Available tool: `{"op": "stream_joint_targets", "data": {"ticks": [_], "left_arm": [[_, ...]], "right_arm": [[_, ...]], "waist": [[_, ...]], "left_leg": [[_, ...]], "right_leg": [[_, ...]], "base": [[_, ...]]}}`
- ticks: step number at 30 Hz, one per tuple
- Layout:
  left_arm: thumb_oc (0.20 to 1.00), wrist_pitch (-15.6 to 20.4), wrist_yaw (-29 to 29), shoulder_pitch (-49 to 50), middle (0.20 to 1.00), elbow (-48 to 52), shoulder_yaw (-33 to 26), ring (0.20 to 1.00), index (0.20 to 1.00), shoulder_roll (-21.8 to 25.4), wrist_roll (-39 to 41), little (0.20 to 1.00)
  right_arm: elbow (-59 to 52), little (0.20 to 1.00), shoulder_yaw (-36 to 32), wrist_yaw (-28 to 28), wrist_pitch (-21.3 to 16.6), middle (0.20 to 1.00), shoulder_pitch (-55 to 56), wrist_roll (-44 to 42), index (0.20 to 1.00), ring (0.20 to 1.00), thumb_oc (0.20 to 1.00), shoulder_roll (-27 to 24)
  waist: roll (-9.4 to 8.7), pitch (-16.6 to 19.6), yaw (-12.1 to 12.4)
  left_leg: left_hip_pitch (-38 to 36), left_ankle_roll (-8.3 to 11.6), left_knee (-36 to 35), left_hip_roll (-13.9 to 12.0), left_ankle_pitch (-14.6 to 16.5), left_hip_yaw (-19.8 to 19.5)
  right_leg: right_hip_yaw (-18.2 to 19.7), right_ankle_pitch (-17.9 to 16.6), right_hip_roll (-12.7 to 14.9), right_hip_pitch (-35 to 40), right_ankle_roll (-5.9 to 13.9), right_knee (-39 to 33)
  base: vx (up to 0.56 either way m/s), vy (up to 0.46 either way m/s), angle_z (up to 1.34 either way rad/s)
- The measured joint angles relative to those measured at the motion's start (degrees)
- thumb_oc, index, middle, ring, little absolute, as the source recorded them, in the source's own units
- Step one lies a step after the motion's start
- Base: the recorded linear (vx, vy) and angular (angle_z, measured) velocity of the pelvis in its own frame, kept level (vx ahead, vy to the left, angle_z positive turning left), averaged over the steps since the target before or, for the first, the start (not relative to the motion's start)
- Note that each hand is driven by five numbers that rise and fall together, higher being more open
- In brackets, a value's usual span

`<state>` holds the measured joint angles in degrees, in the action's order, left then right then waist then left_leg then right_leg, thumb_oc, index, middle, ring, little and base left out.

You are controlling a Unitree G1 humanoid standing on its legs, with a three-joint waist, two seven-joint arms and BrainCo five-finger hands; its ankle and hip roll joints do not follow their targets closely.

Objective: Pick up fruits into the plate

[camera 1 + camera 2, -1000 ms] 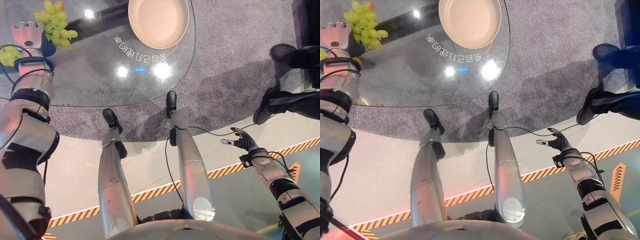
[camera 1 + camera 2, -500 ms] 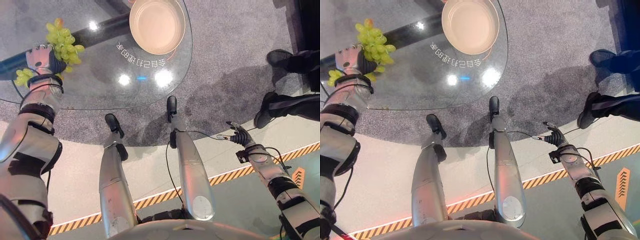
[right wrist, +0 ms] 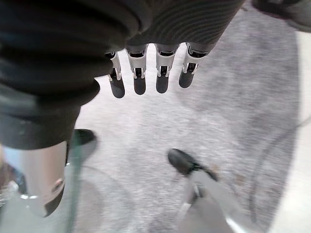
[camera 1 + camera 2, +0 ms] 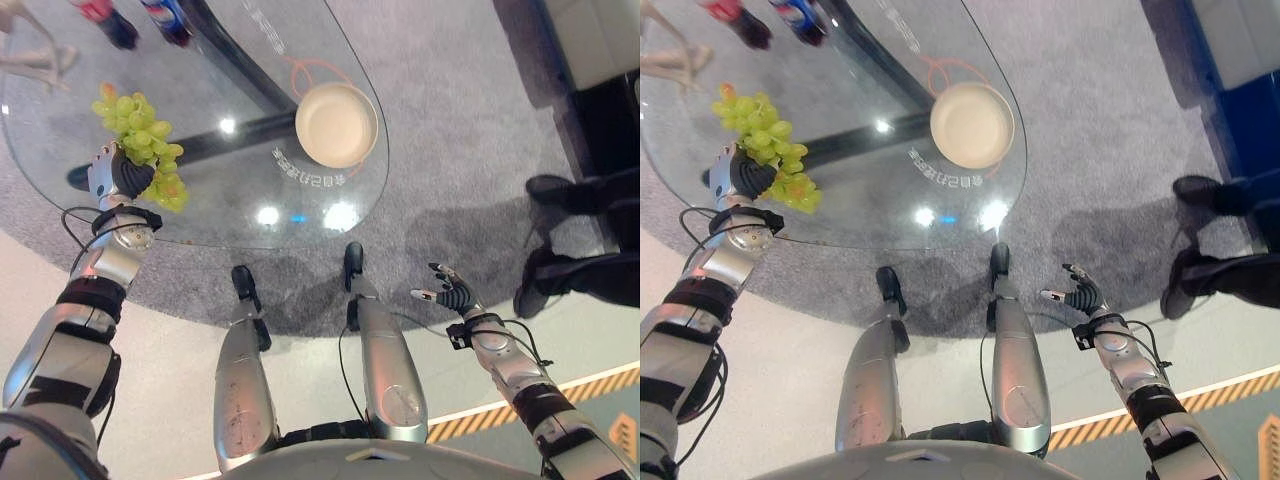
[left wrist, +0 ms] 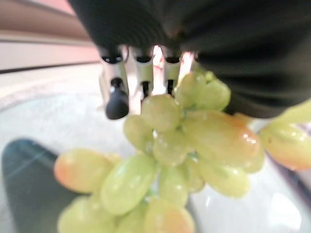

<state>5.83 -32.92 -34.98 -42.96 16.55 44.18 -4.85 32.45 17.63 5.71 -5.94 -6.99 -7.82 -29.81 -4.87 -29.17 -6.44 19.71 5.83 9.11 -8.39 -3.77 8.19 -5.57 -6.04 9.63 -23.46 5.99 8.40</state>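
Left hand (image 4: pixel 118 176) raised over glass table (image 4: pixel 250 215) edge, fingers curled round grapes (image 4: pixel 140 135). Right hand (image 4: pixel 450 295) low, off table, fingers spread loose.

Rounded glass surface (image 4: pixel 200 215) on a dark base, parked over a speckled grey carpet (image 4: pixel 450 120), with bright ceiling-light glints bouncing off the glass. Pale smooth floor (image 4: pixel 150 400) closer in, plus a strip of yellow-black hazard tape (image 4: pixel 500 415). Somebody's dark shoes (image 4: pixel 545 185) at the right edge.
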Motion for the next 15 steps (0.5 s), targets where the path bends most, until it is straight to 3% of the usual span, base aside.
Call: {"op": "stream_joint_targets", "data": {"ticks": [8,12,15], "left_arm": [[0.200,1.89,0.92,11.42,0.200,14.12,-6.80,0.200,0.200,-0.04,0.88,0.200],[0.200,1.81,4.29,17.53,0.200,20.35,-10.61,0.200,0.200,-1.98,0.90,0.200],[0.200,1.92,8.28,21.17,0.200,24.42,-11.16,0.200,0.200,-3.43,1.37,0.200]], "right_arm": [[-7.59,1.000,-6.51,-4.03,0.09,1.000,3.76,-0.48,1.000,1.000,1.000,1.99],[-13.60,1.000,-9.15,-7.91,1.27,1.000,6.74,-0.72,1.000,1.000,1.000,1.85],[-17.71,1.000,-9.22,-12.62,2.87,1.000,7.78,-0.63,1.000,1.000,1.000,1.50]], "waist": [[1.09,0.76,1.54],[3.60,4.83,2.18],[5.50,11.09,2.60]], "left_leg": [[-11.11,0.02,-5.82,0.58,-0.74,-0.29],[-14.84,0.19,-8.02,0.64,-0.82,-0.29],[-17.62,0.32,-9.95,0.65,-0.70,-0.53]], "right_leg": [[-1.52,0.01,0.10,11.49,0.07,-4.97],[-2.18,0.03,-0.11,15.61,0.14,-7.51],[-3.09,0.12,-0.35,19.00,0.27,-9.95]], "base": [[0.14,-0.032,0.07],[0.13,-0.040,0.04],[0.11,-0.029,0.07]]}}
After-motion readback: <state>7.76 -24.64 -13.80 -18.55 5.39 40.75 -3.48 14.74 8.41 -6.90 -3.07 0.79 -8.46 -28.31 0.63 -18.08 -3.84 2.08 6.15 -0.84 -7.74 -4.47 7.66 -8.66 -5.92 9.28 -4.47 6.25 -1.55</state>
